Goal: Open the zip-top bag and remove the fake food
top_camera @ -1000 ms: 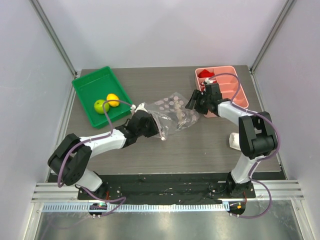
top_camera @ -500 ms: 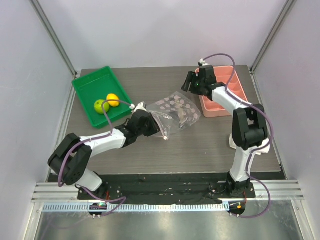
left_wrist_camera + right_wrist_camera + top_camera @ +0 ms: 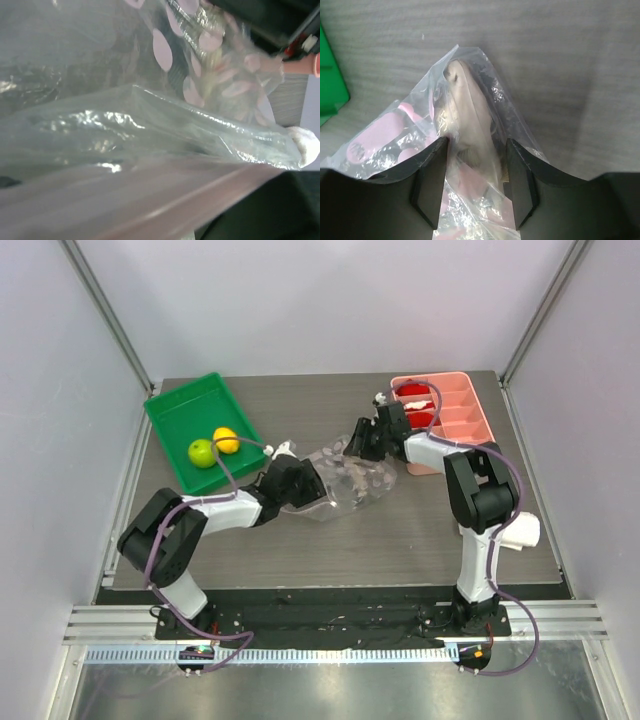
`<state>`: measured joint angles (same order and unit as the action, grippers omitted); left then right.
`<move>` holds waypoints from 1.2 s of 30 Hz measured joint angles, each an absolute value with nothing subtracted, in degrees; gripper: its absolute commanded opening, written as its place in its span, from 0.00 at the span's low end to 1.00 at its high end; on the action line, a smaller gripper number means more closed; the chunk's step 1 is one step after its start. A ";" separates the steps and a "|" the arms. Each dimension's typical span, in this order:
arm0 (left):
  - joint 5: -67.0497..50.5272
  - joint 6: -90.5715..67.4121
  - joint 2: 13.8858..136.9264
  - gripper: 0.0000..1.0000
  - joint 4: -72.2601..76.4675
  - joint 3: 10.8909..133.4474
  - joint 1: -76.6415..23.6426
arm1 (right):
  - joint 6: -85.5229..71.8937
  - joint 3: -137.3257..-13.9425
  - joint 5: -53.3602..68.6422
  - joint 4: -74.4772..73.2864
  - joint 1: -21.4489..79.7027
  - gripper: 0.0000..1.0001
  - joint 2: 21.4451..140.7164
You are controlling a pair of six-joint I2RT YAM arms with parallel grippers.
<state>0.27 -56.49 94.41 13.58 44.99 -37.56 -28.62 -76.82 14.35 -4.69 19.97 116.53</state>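
Clear, crinkly zip-top bag with pale pink dots (image 3: 350, 478) lies crumpled mid-surface, between the two arms. Dark wood-grain surface (image 3: 400, 530).

Left gripper (image 3: 305, 485) is at the bag's left edge. Its wrist view is filled with bag plastic (image 3: 150, 125) and the pink zip strip (image 3: 175, 200) runs across the bottom. The jaws do not show in either view, but they are about half open and opening; I cannot tell whether they hold the bag.

Right gripper (image 3: 358, 440) is at the bag's far right corner. In the wrist view its jaws (image 3: 477, 145) stand part open, one black finger on each side of a pale object inside the bag (image 3: 470, 100). Cannot tell whether they pinch it.

Some fake food is outside the bag: the small round lime green toy fruit (image 3: 202, 452) and the yellow-orange one (image 3: 226, 440) sit touching in the green plastic tray (image 3: 180, 390) at far left, well apart from the bag.

Pink compartment tray (image 3: 470, 430) is at far right, with red-and-white toy pieces (image 3: 415, 400) in its far compartments.
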 measured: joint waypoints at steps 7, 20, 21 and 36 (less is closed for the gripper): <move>-1.63 -56.60 98.08 0.56 16.73 46.50 -37.34 | -32.80 -70.54 17.19 -1.26 19.97 0.52 113.47; -7.03 -57.47 101.38 0.35 25.06 45.91 -37.04 | -40.45 -61.49 26.30 3.22 19.29 0.34 108.92; -7.42 -57.74 101.43 0.34 25.54 45.36 -37.04 | -40.75 -60.84 26.52 3.29 19.27 0.35 108.49; -10.48 -58.35 101.43 0.43 30.68 39.00 -37.06 | -29.56 -56.38 17.54 -8.86 19.18 0.48 98.10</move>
